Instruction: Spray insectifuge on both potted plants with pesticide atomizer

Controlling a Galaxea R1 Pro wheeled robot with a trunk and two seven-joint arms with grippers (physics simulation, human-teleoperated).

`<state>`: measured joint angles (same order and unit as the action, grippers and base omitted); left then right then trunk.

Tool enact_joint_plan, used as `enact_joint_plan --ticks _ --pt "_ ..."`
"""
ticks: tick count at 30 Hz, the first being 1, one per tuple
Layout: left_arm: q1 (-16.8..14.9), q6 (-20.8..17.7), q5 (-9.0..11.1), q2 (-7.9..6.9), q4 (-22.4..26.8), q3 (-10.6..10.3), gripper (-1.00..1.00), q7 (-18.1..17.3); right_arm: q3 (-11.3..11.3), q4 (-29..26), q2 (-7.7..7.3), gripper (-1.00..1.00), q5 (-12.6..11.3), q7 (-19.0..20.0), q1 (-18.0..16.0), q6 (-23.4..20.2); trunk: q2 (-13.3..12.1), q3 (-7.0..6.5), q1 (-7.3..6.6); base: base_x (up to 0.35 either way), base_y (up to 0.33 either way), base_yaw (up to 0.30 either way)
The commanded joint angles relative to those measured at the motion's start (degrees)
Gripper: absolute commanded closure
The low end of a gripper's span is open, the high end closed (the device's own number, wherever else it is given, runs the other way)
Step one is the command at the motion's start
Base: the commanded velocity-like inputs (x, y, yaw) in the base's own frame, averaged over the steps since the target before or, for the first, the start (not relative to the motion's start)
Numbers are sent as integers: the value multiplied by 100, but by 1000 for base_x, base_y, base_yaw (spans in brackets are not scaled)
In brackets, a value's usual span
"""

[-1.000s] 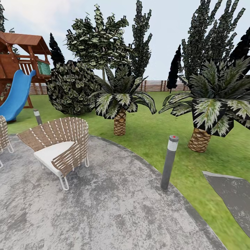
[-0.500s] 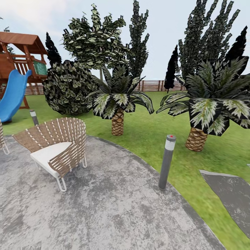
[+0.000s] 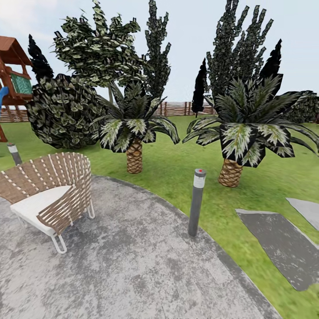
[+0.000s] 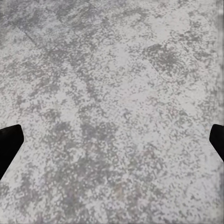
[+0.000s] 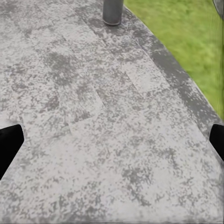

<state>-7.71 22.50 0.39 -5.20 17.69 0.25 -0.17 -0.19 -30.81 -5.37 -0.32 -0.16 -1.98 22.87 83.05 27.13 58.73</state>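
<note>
A: Item one, the garden. Entry?

B: Round grey patio (image 3: 133, 266) in the foreground, lawn (image 3: 186, 164) beyond, stone pavers (image 3: 279, 243) to one side, slatted fence (image 3: 175, 108) at the back. Fixtures: woven chair (image 3: 46, 199) on the patio, grey bollard lamp (image 3: 196, 201) at its edge, two palms (image 3: 133, 133) (image 3: 241, 133), a round dark bush (image 3: 62, 113), a wooden play tower (image 3: 15, 71).

A: Atomizer and potted plants, location?

B: Not logged from this spot; no bottle and no low rosettes can be made out among these fixtures. The robot appears to be in transit.

A: Pincers?

B: Left pincer (image 4: 112, 140): fingertips at opposite edges of its wrist view, spread wide, nothing between, patio stone beneath. Right pincer (image 5: 112, 140): likewise spread and empty, over the patio rim, the lamp's base near.

A: Handling note for the atomizer?

B: Judgement only. Likely a light, rigid plastic bottle, smooth and prone to slip or twist. Best taken around the body below the trigger head, kept upright, nozzle free to face the leaves.
</note>
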Motion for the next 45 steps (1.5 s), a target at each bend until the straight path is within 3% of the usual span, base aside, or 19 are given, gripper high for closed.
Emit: enact_joint_plan --ticks 1,10,45 --pt "-2 18 7 0 -2 2 -100 -1 0 5 1 -100 -3 -1 -5 17 3 11 0 0 0 -236" --pt "-2 18 20 1 -2 2 -100 -3 -7 5 1 -100 -11 -1 -5 21 3 59 0 0 0 -232" --pt "-2 18 14 3 -8 2 -100 -4 -16 5 1 -100 -12 -1 -5 19 1407 847 768 0 0 -250"
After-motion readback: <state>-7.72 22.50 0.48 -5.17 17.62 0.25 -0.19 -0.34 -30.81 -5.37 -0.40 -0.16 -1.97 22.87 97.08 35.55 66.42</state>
